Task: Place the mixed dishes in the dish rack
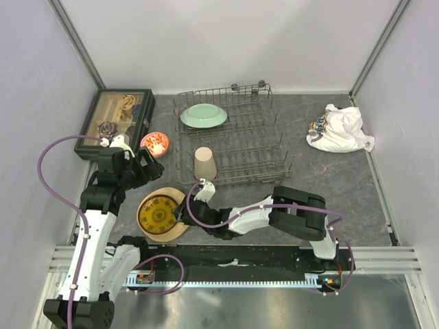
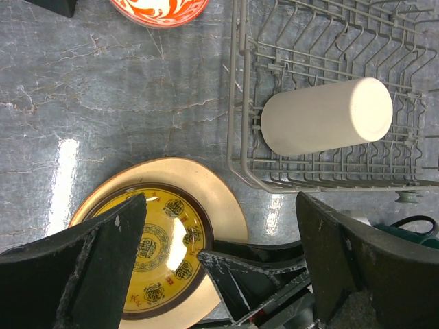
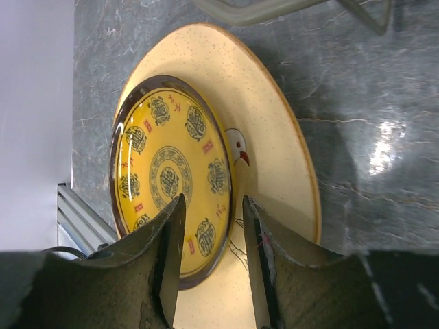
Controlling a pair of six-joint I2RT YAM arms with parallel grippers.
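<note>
The yellow plate (image 1: 158,214) lies on the tan plate (image 1: 171,197) on the table in front of the dish rack (image 1: 254,147). My right gripper (image 1: 188,209) is low at the plates' right side. In the right wrist view it (image 3: 213,202) is open, its jaws on either side of the yellow plate's (image 3: 171,171) rim, over the tan plate (image 3: 274,137). My left gripper (image 1: 140,168) is wide open and empty above the table; its view shows both plates (image 2: 161,250). The pale green plate (image 1: 204,115) and the beige cup (image 1: 205,163) sit in the rack. The red-orange bowl (image 1: 155,143) stands left of the rack. The dark green mug is out of view.
A dark glass-topped display box (image 1: 116,120) stands at the back left, close to my left arm. A white cloth bundle (image 1: 339,129) lies at the back right. Walls close in the table on three sides.
</note>
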